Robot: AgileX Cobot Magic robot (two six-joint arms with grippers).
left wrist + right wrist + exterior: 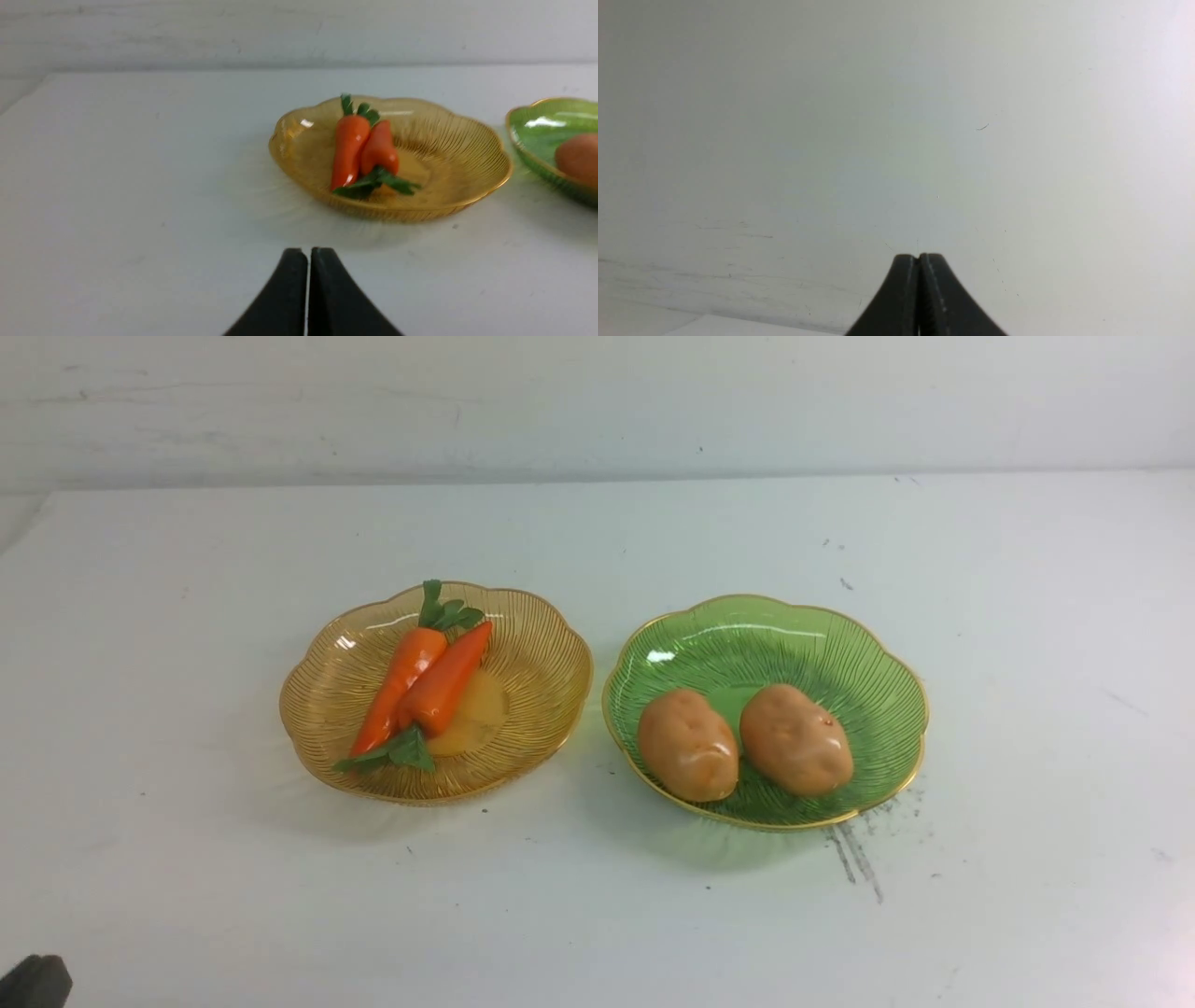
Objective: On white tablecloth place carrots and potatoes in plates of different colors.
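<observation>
Carrots (pixel 420 681), two, lay in amber plate (pixel 541 709); potatoes (pixel 744 743), two, in green plate (pixel 840 644).
Sat side by side on speckled white tablecloth (pixel 187 859) before pale wall (pixel 597 401); left gripper (pixel 308 254) and right gripper (pixel 919 259) pressed together, empty.

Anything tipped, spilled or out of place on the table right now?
Nothing stands out. Both carrots lie in the amber plate, both potatoes in the green plate, plates flat. Only black scuff streaks mark the white tablecloth.
</observation>
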